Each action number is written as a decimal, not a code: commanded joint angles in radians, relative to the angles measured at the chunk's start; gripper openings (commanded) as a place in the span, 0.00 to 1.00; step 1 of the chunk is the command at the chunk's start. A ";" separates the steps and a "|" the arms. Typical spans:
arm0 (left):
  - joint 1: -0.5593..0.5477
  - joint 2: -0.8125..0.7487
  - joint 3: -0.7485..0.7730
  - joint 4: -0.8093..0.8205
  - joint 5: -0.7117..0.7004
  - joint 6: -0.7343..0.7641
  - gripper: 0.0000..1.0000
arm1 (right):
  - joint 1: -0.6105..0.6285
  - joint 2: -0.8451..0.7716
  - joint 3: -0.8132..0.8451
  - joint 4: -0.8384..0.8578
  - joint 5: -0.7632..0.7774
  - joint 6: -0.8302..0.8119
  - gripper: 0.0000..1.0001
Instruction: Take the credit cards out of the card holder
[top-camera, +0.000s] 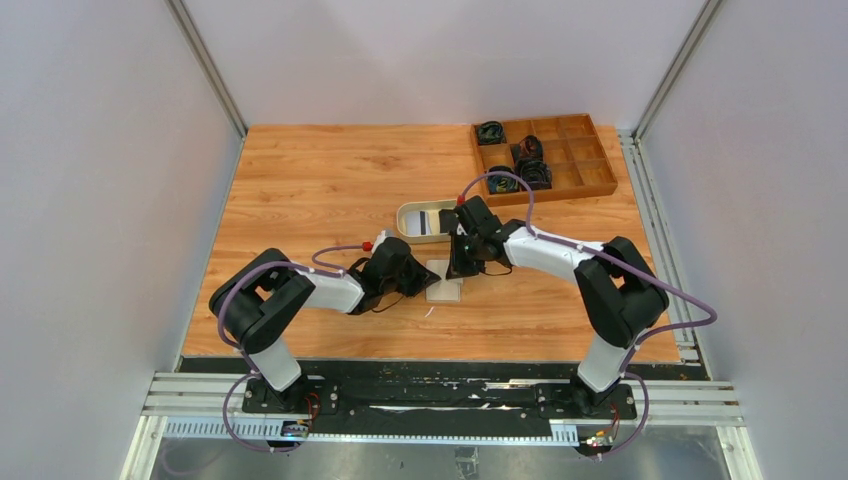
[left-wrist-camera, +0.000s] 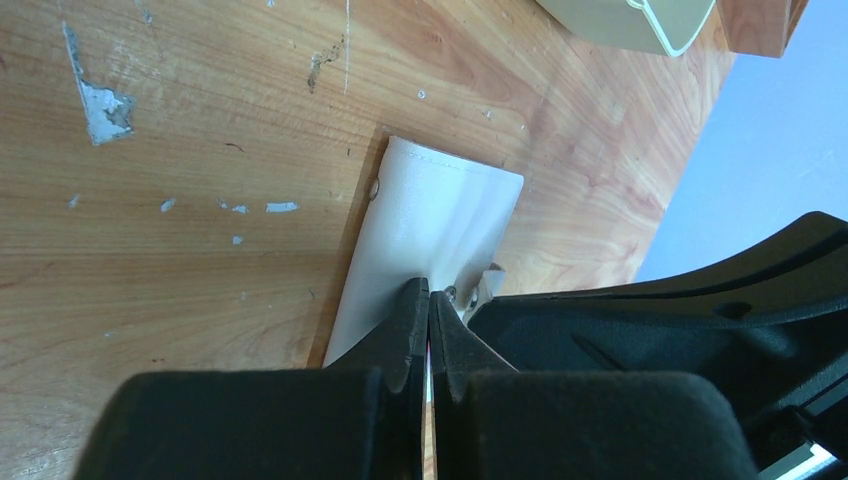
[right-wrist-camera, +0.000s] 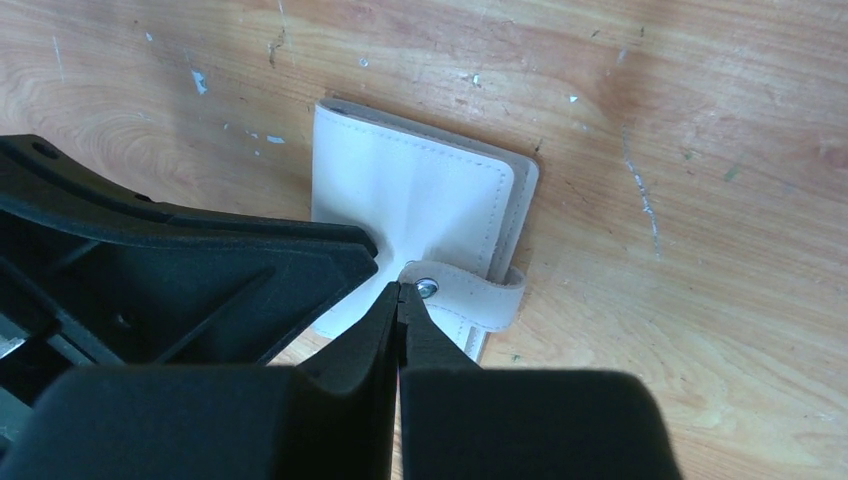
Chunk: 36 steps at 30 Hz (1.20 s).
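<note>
Lying closed mid-way across the wooden worktop (top-camera: 300, 180), the cream bifold card holder (top-camera: 444, 287) sits between both arms. Left wrist: the left claw (left-wrist-camera: 429, 295) is shut tight over its cover. Right wrist: the right claw (right-wrist-camera: 398, 290), fully closed, touches the snap tab (right-wrist-camera: 475, 297). Anchor the body and peel that tab up gently.

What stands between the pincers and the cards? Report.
The card holder: folded shut on the table, snap tab wrapped over its edge, cover hiding any cards. Both shut, the left pincer and right pincer sit at the tab.
</note>
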<state>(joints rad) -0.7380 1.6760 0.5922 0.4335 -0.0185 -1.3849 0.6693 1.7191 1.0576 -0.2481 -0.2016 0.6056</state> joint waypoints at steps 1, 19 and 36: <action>0.015 0.038 -0.028 -0.073 -0.032 0.019 0.00 | 0.014 0.011 0.018 -0.018 -0.035 -0.014 0.00; 0.015 0.029 -0.028 -0.082 -0.034 0.020 0.00 | 0.006 0.069 0.024 0.017 -0.113 -0.056 0.00; 0.015 0.024 -0.032 -0.090 -0.034 0.024 0.00 | -0.023 -0.010 0.008 0.026 -0.072 -0.075 0.00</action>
<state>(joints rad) -0.7284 1.6783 0.5907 0.4370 -0.0120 -1.3842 0.6579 1.7615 1.0821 -0.2276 -0.3027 0.5484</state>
